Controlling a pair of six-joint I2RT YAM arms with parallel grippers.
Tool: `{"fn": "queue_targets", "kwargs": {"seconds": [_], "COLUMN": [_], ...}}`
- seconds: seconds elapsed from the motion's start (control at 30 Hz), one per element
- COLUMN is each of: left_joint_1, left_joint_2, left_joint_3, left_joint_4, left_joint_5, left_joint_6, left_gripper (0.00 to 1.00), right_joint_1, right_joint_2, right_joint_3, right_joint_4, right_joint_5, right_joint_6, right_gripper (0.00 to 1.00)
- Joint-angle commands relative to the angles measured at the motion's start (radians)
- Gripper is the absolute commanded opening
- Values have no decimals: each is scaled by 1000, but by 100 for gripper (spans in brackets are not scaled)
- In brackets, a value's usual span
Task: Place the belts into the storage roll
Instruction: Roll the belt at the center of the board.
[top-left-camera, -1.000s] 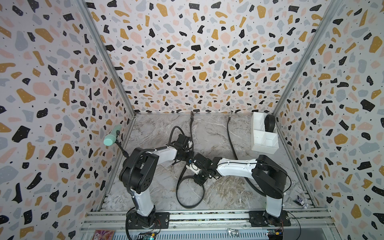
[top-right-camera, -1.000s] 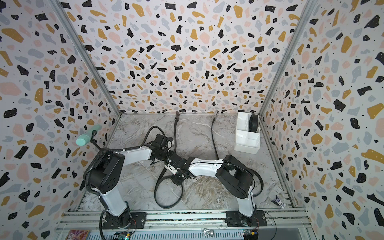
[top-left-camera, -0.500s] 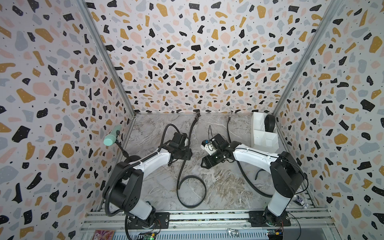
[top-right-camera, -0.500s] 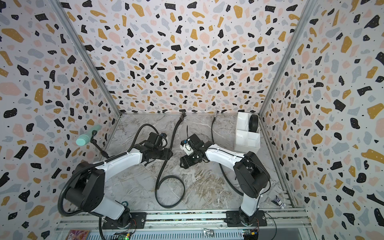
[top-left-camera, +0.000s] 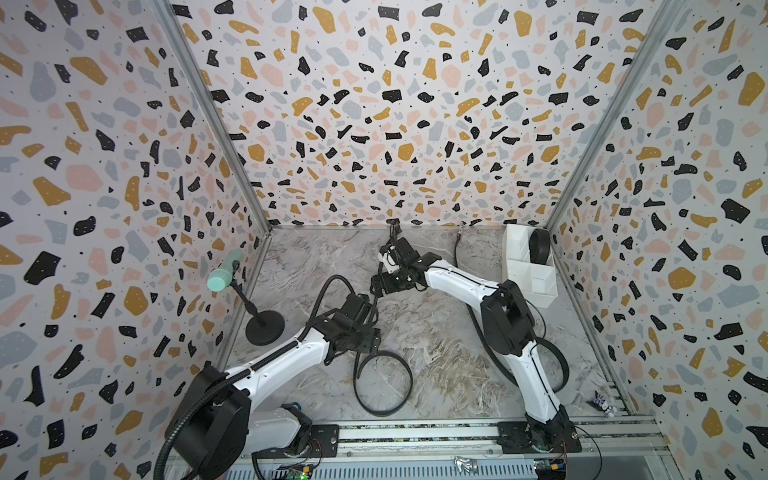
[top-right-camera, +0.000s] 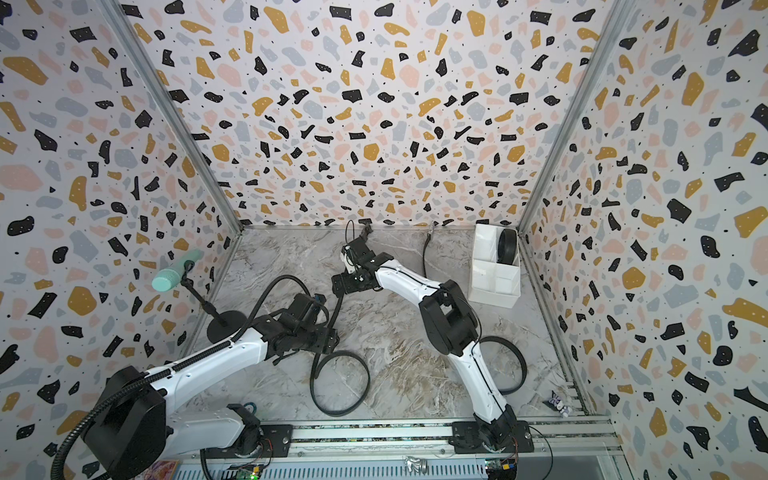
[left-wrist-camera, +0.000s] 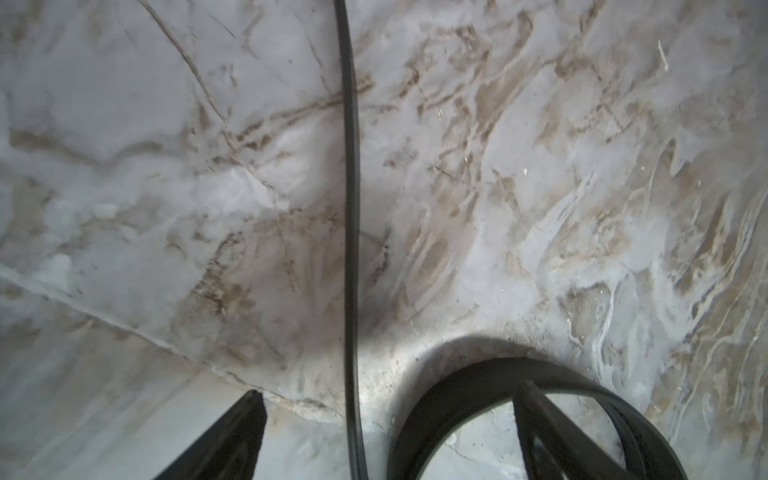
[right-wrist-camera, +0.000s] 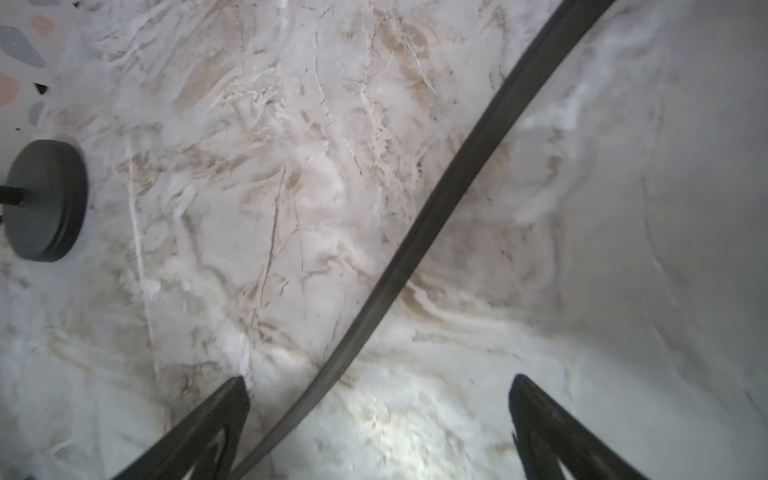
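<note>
A wide black belt (top-left-camera: 410, 380) runs from its buckle at the back wall down the marble table to a loop near the front. My left gripper (top-left-camera: 366, 338) hangs open above the loop; in the left wrist view the belt's strap (left-wrist-camera: 351, 208) passes untouched between the spread fingers. My right gripper (top-left-camera: 388, 286) is open over the same belt (right-wrist-camera: 436, 199) farther back. A thin belt (top-left-camera: 456, 249) lies behind the right arm. A coiled belt (top-left-camera: 539, 247) stands in a back cell of the white storage roll (top-left-camera: 536, 286) at the back right.
A mint-green cylinder (top-left-camera: 224, 276) on a black round-based stand (top-left-camera: 264, 328) stands at the left wall. Terrazzo walls close three sides. A metal rail (top-left-camera: 415, 432) runs along the front edge. A small object (top-left-camera: 602, 405) lies at the front right corner.
Both grippers have opened and drawn apart from their meeting point at the table's middle. The right gripper moved towards the back, the left one slightly leftward. The belt lies loose on the table.
</note>
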Motion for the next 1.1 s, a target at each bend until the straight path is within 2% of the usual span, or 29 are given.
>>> {"fn": "queue_targets", "kwargs": {"seconds": [0.0,0.13,0.3,0.43,0.53,0.6,0.67,0.7,0.83,0.93,1.07], "left_joint_1": [-55,-118,-131,-132,-130,-130,-121,-115,-47,8,76], "left_joint_2": [-1,37,119,154,174,194,218,226,269,300,353], "left_joint_3": [-14,-31,-26,-25,-29,-28,-22,-20,-27,-28,-11], "left_joint_4": [-21,-9,10,35,96,135,169,181,236,267,311], "left_joint_5": [-30,-77,-205,-308,-342,-366,-403,-412,-420,-424,-422], "left_joint_6": [-36,-68,-96,-123,-138,-149,-160,-166,-179,-176,-167], "left_gripper": [92,92,92,87,81,71,59,54,36,28,12], "right_joint_1": [12,14,15,13,13,13,9,7,-4,-11,-11], "right_joint_2": [52,116,169,174,151,125,87,65,-51,-136,-249], "right_joint_3": [120,181,205,192,151,111,56,26,-147,-274,-467], "right_joint_4": [-88,-89,-95,-103,-95,-88,-86,-81,-52,-47,-28], "right_joint_5": [71,80,92,115,129,144,161,170,189,203,195], "right_joint_6": [29,36,20,15,10,5,2,1,-6,-12,8], "right_gripper": [99,100,97,85,76,72,56,52,40,36,34]}}
